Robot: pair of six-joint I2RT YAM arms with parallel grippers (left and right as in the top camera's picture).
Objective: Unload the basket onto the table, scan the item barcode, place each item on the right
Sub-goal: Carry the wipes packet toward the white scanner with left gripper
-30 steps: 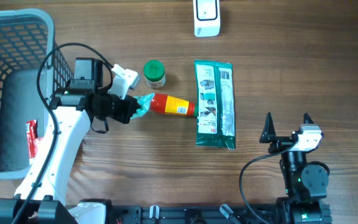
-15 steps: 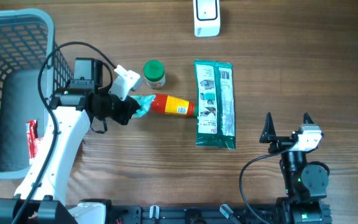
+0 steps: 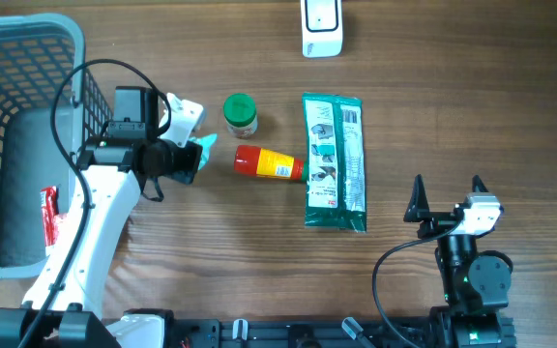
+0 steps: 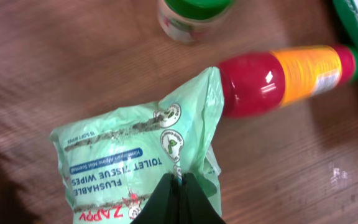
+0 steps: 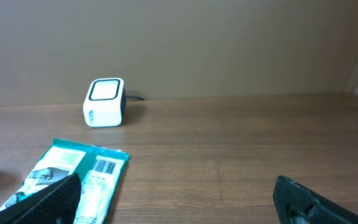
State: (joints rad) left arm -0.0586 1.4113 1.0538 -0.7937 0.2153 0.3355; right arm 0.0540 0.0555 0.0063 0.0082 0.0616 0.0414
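Note:
My left gripper [image 3: 194, 159] is shut on the seam of a light green pack of flushable toilet wipes [image 4: 135, 162]; the black fingertips [image 4: 180, 186] pinch its edge. In the overhead view the pack [image 3: 202, 152] shows only as a small green patch at the jaws, just left of a red and yellow bottle [image 3: 269, 162]. The white barcode scanner [image 3: 322, 27] stands at the table's far edge, also visible as the scanner [image 5: 104, 102] in the right wrist view. My right gripper [image 3: 446, 198] rests open at the front right, nothing between its fingers [image 5: 42, 202].
A green-lidded jar [image 3: 241, 114] stands beyond the bottle. A long teal wipes pack [image 3: 335, 161] with a barcode label lies right of the bottle. A blue-grey basket [image 3: 27, 58] fills the left side, with a red packet [image 3: 49, 215] inside.
The left gripper has drawn back to the left with the green pack, which now sits apart from the red bottle. The right arm has not moved.

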